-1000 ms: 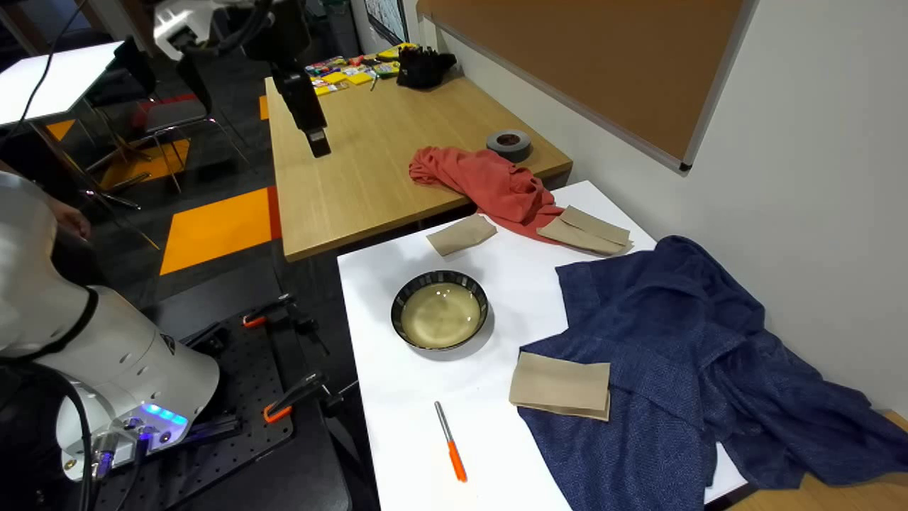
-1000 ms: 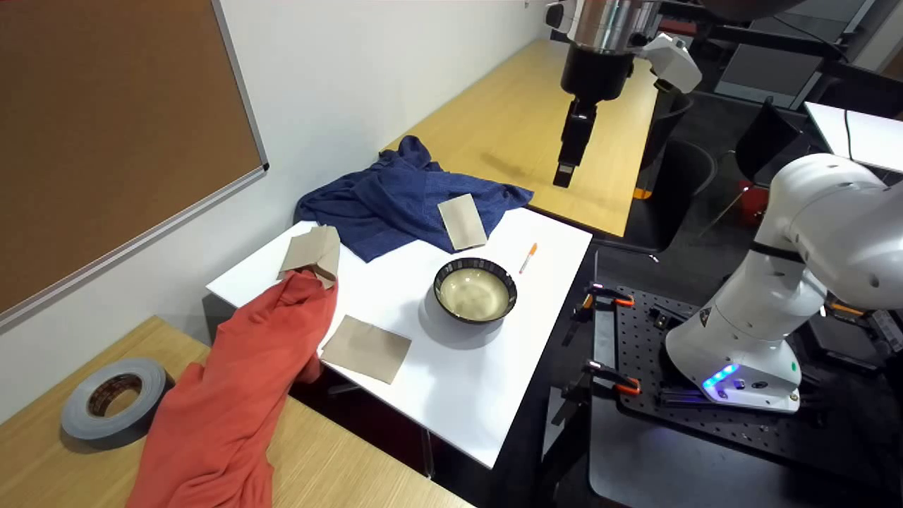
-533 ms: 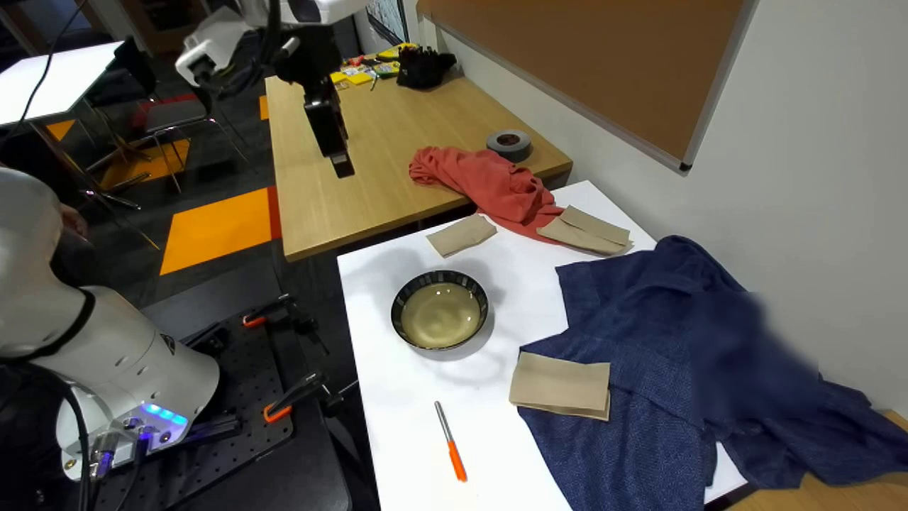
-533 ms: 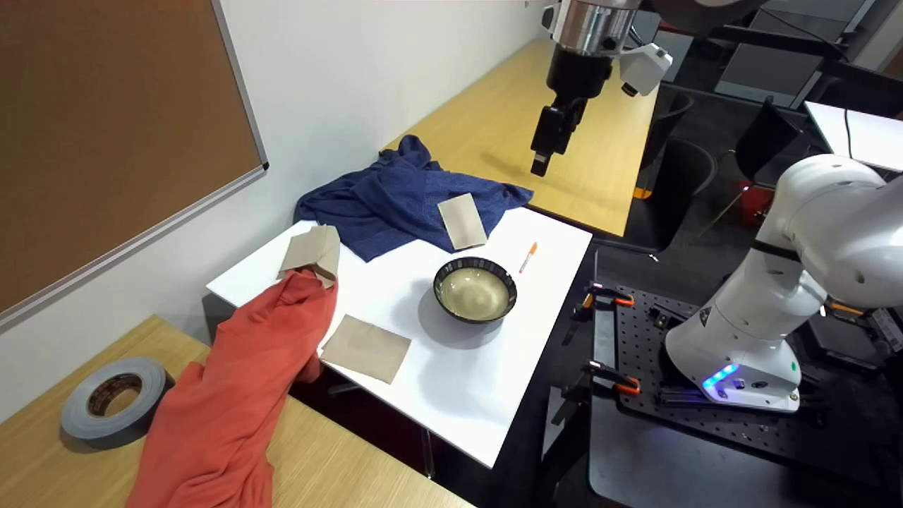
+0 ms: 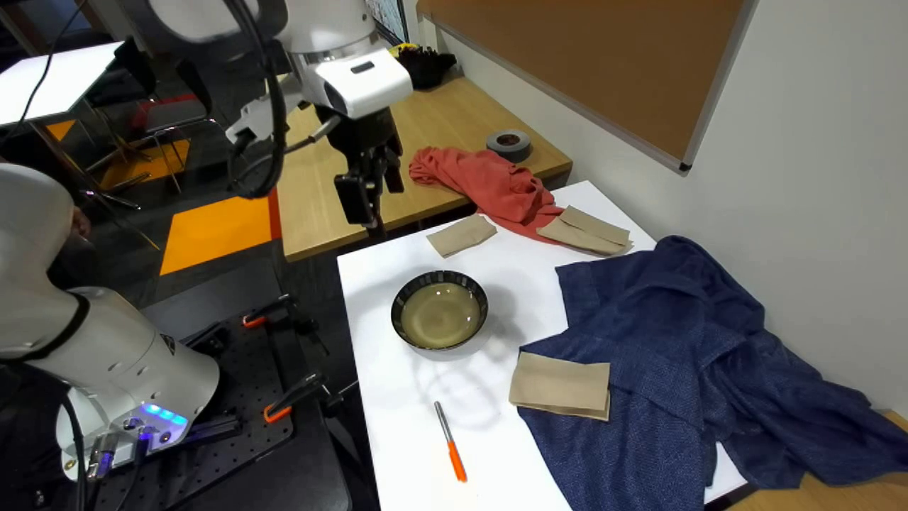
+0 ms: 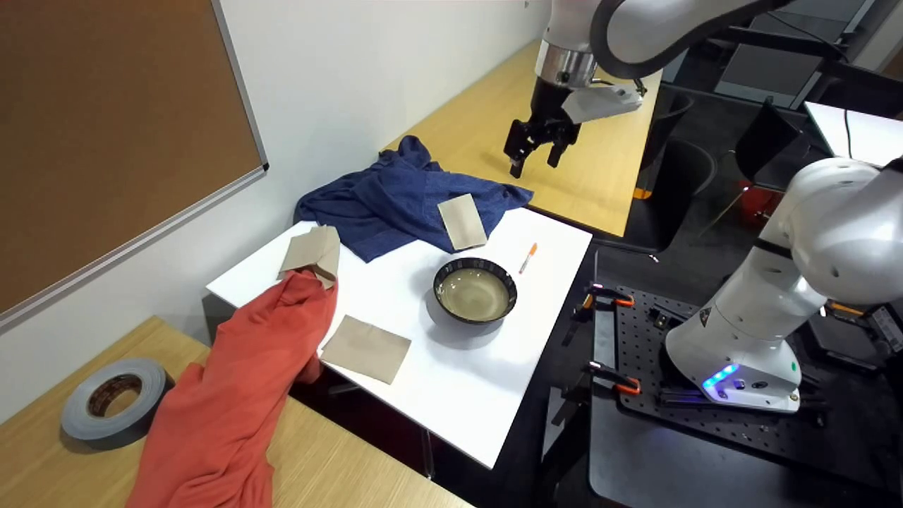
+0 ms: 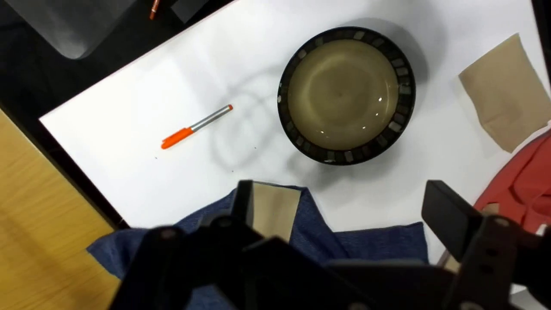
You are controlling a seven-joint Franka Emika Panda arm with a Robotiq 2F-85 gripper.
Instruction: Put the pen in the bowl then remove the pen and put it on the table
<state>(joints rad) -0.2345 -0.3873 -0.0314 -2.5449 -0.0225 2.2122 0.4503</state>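
Wrist view: the pen (image 7: pixel 197 126) lies flat on the white table (image 7: pixel 172 181), beside the bowl (image 7: pixel 342 94) and apart from it, with the orange cap directed away from the rim. Change since half a second ago: the gripper (image 6: pixel 535 166) has rotated about its own axis, so that both exterior views now show its fingers (image 7: pixel 450 219) apart rather than edge-on; in an exterior view the gripper (image 5: pixel 384 210) also stands lower in the picture. Pen and bowl have not shifted. Gripper condition: released, fingers spread wide, nothing held, not touching the table. Meaning for the task, by judgement: the rotation sets up the first pick; neither placing nor removal appears done, although a pen on the table would also suit the finished state. The pen does not lie between the fingers; the blue cloth (image 7: pixel 374 243) and a brown sheet (image 7: pixel 275 211) show through the gap instead. Before descent, lateral travel toward the pen appears necessary, with further rotation, since the barrel runs slantwise to the closing direction. Caution: the barrel is thin; a grip taken too high could miss it.
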